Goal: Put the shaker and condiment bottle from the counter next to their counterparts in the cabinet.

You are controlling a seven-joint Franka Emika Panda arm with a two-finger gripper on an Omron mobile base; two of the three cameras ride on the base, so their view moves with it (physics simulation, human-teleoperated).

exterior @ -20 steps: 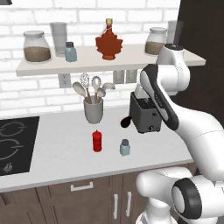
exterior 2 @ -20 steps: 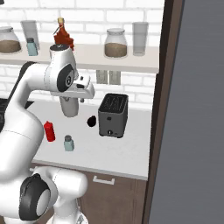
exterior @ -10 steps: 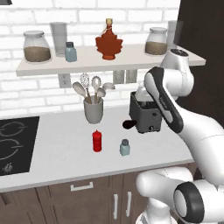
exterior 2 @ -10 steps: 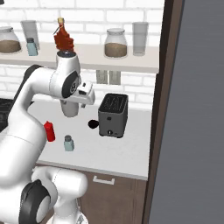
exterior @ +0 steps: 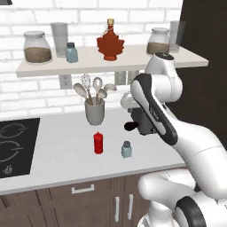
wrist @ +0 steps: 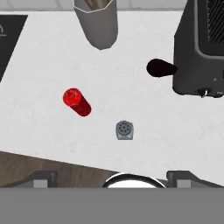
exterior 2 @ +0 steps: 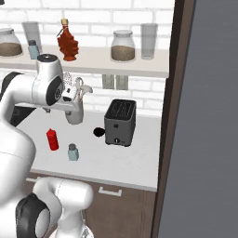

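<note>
Fingers (wrist: pixel 44 176) stand wide apart, holding nothing, high above the tabletop (wrist: pixel 144 127). Below them the shaker (wrist: pixel 124 130) stands upright just beside the red bottle (wrist: pixel 77 102), both in front of the toaster (wrist: pixel 202 48). On the shelf (exterior: pixel 133 60), a second shaker (exterior: pixel 71 52) stands well left of the syrup bottle (exterior: pixel 110 42).

On the tabletop (exterior: pixel 57 159) the condiment bottle (exterior: pixel 98 143) stands just left of the shaker (exterior: pixel 127 149), utensil holder (exterior: pixel 94 111) behind them, toaster (exterior 2: pixel 120 122) off right. Up on the shelf (exterior: pixel 88 64), a second shaker (exterior: pixel 71 52) sits left of the syrup bottle (exterior: pixel 110 42).
</note>
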